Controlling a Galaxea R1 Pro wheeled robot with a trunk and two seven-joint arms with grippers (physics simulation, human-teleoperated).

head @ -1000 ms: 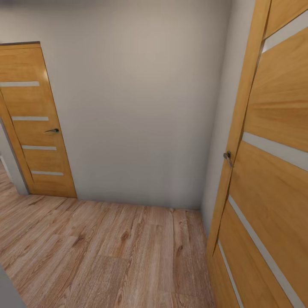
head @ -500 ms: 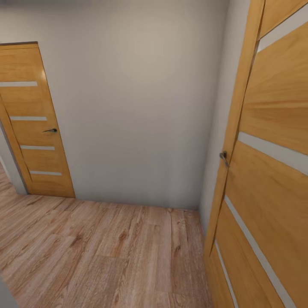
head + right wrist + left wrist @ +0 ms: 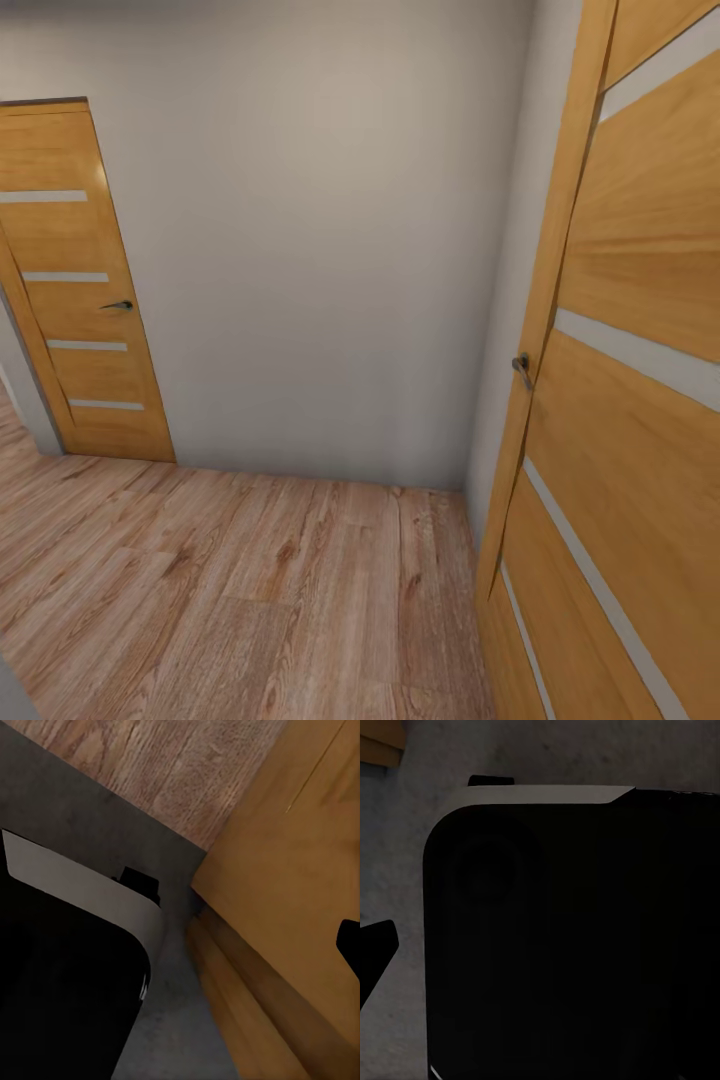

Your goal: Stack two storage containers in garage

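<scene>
Head view, corridor corner: plain grey-white wall (image 3: 320,250) ahead; light wood-plank floor (image 3: 250,590) below it, boards running toward the wall.

Door, far left (image 3: 75,290): honey-coloured wood with four pale horizontal strips; dark lever handle (image 3: 120,305) on its right edge; closed against the wall; a narrow gap of plank floor shows to its left.

Door, near right (image 3: 620,400): same wood and pale strips, seen at a steep angle, standing beside the wall corner; metal lever handle (image 3: 521,368) on its left edge.

Left wrist view: large dark rounded block of the robot's own body (image 3: 562,937) with a pale top edge, over mottled dark grey ground (image 3: 405,870); a scrap of tan wood at one corner; a black tip at the picture's edge, possibly a finger; whether the left gripper is open or closed cannot be told.

Right wrist view: dark body panel with a pale band (image 3: 82,889); grey ground (image 3: 82,825) meeting plank floor (image 3: 172,765); base of a wooden door or frame (image 3: 285,930) close by; a black tip at the picture's edge; the right gripper's state cannot be told.

Storage containers: none to be seen from here; their whereabouts cannot be told.
</scene>
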